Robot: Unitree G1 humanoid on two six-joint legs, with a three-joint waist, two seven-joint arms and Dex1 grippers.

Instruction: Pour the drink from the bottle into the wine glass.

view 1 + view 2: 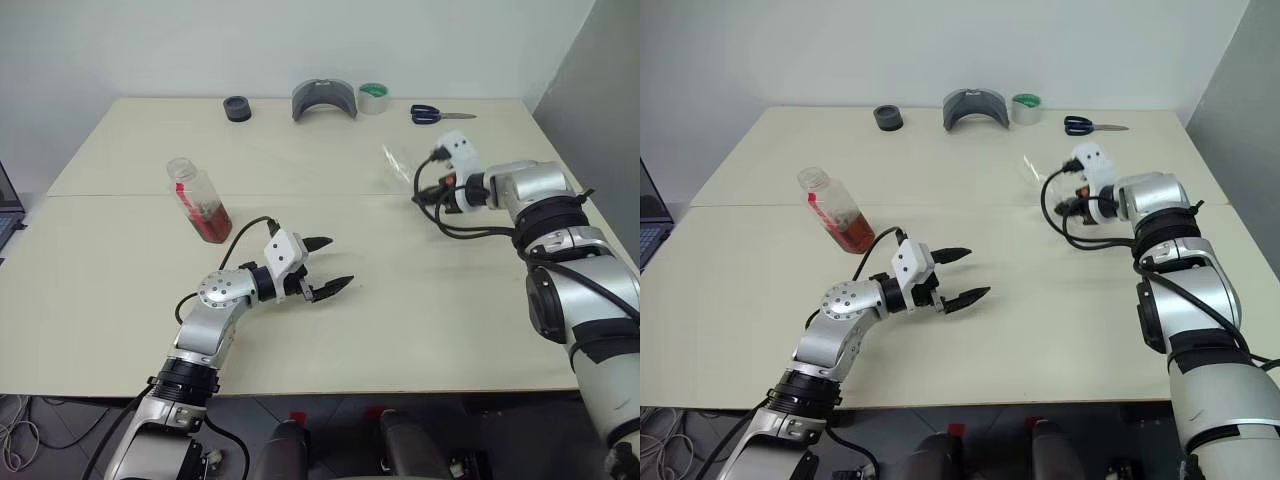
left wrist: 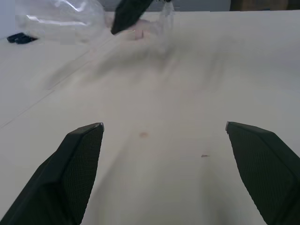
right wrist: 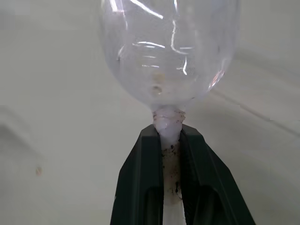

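Nearest the front edge of the table, the left gripper, black fingers spread wide and empty, hovering level just over the bare top; pointed toward the middle, likely parked there until the bottle is wanted. Well apart from it, further back on the left, the bottle, uncapped, upright though leaning in these views, with the drink pooled reddish-brown in its lower part; untouched, so no pouring begun. Further back on the right, the right gripper, pressed together on the stem of the wine glass just under the bowl; gripped there probably because the thin stem suits narrow fingers and leaves the bowl clear. Bowl empty, faintly visible in the head views beside the wrist, tipped away from the arm and apparently lifted off the table. Likely being carried toward the middle as the receiving vessel. Farthest, along the back edge, a black cap, a grey curved piece, a tape roll and scissors, all out of the way.
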